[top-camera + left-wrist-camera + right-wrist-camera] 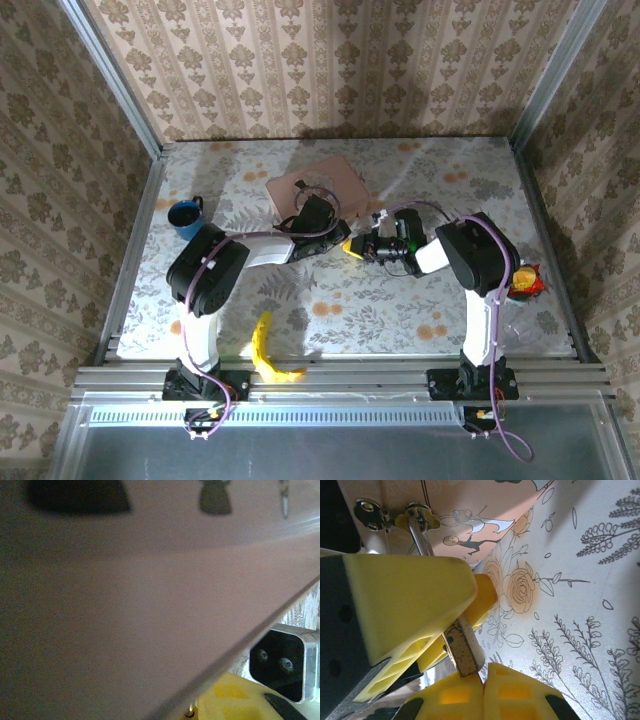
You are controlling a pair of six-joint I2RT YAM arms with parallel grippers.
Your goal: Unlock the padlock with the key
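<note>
— What do we have at the left of the table (400,300)?
— A blue cup (185,218) at the far left and a banana (263,350) near the front rail.
— And the left gripper (340,237)?
— In the right wrist view we see its yellow fingers (410,600) pinching the padlock (463,652). One broad finger is in front of the body and the other behind, with the body poking out below them.
— Where does the padlock sit?
— At the near edge of the pink box (335,178), with its silver shackle (420,537) passed through the box's metal hasp (417,512).
— The left arm's pose?
— It leans up and rightward from its base, forearm stretched to the box's near edge.
— Now the right gripper (485,679)?
— Its two fingertips are pressed together, just beside the lower end of the padlock's body. Whether anything thin sits in that seam we cannot tell.
— And its arm?
— The elbow is folded at the right and the forearm points left, so the grippers meet nose to nose. A small red and yellow thing (525,280) lies by the table's right edge.
</note>
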